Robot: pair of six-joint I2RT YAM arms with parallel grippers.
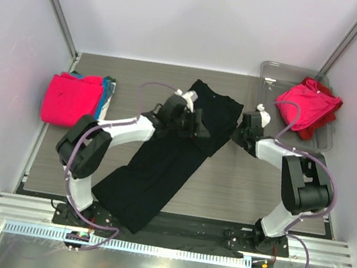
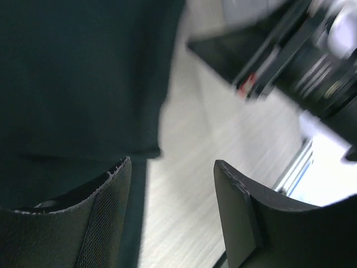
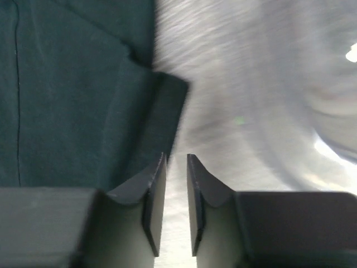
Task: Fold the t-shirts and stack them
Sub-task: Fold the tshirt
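Observation:
A large black t-shirt (image 1: 167, 159) lies spread diagonally on the table, from the back middle to the front edge. My left gripper (image 1: 191, 119) is over its upper part. In the left wrist view it (image 2: 173, 167) is open and empty, with the shirt's edge (image 2: 78, 84) beside the left finger. My right gripper (image 1: 244, 127) is at the shirt's right sleeve. In the right wrist view it (image 3: 176, 167) has its jaws a narrow gap apart with nothing between them, and the black sleeve (image 3: 83, 100) lies just to the left.
Folded pink t-shirts (image 1: 70, 98) lie stacked at the far left with a teal one (image 1: 109, 89) under them. A clear grey tray (image 1: 277, 71) at the back right holds a crumpled pink shirt (image 1: 309, 104) and a red one (image 1: 311, 133). Walls close in both sides.

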